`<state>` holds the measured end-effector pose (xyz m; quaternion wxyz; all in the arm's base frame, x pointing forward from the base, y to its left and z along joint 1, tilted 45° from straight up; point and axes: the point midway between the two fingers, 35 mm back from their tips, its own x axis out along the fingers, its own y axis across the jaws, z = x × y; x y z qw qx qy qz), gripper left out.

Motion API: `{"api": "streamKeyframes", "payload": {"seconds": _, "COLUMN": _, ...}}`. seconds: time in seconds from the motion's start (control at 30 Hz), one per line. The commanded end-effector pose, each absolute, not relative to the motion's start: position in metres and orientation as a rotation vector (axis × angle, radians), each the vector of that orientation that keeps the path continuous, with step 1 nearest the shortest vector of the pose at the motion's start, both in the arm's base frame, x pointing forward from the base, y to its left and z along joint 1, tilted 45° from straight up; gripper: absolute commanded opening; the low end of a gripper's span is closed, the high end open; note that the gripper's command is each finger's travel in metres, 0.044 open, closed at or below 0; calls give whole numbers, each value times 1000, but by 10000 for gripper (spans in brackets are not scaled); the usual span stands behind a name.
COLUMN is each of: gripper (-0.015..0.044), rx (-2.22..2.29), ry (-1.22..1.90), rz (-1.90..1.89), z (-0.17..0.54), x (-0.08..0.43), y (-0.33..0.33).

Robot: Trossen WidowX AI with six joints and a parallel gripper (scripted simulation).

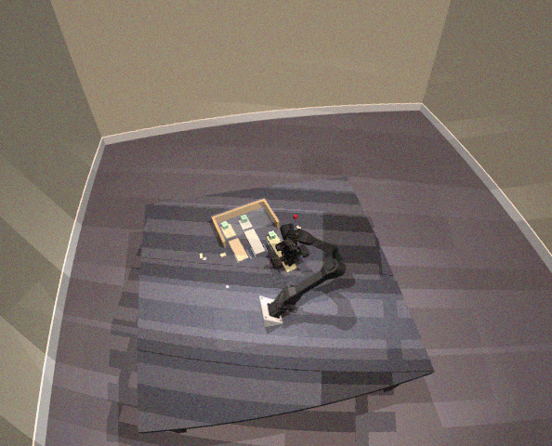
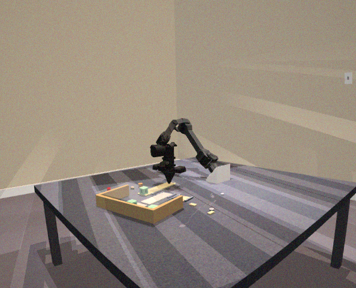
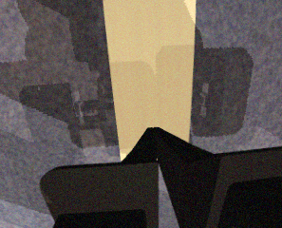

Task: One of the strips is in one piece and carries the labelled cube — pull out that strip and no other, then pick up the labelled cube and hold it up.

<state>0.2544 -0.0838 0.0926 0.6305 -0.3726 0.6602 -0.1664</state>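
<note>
Apparently, the shut jaws (image 1: 288,261) (image 2: 169,182) hover over the yellow strip (image 1: 289,268) (image 2: 159,188) (image 3: 152,62), outside the tray's wooden walls (image 1: 240,211) (image 2: 125,206).

In the top view, the black arm (image 1: 335,263) (image 2: 193,137) covers part of the pale yellow strip (image 1: 289,268) (image 2: 161,188) (image 3: 152,52). The wrist view cuts this strip off at its upper edge. Any label on the green cube (image 1: 272,234) (image 2: 143,190) is too small to read. In the exterior view, the wooden wall (image 1: 240,210) (image 2: 125,208) partly hides two other green cubes (image 1: 243,218) (image 2: 131,201).
</note>
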Motion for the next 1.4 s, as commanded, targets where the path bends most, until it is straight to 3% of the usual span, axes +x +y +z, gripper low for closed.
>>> {"api": "streamKeyframes", "payload": {"seconds": 0.0, "gripper": 0, "rx": -846, "ry": 1524, "rz": -383, "z": 109, "x": 256, "y": -66}}
{"api": "streamKeyframes", "payload": {"seconds": 0.2, "gripper": 0, "rx": -848, "ry": 1535, "rz": -387, "z": 120, "x": 255, "y": -55}}
{"api": "streamKeyframes", "payload": {"seconds": 0.77, "gripper": 440, "rx": -772, "ry": 1503, "rz": -456, "z": 115, "x": 314, "y": -39}}
{"api": "streamKeyframes", "payload": {"seconds": 1.37, "gripper": 440, "rx": -771, "ry": 1500, "rz": -456, "z": 113, "x": 371, "y": -20}}
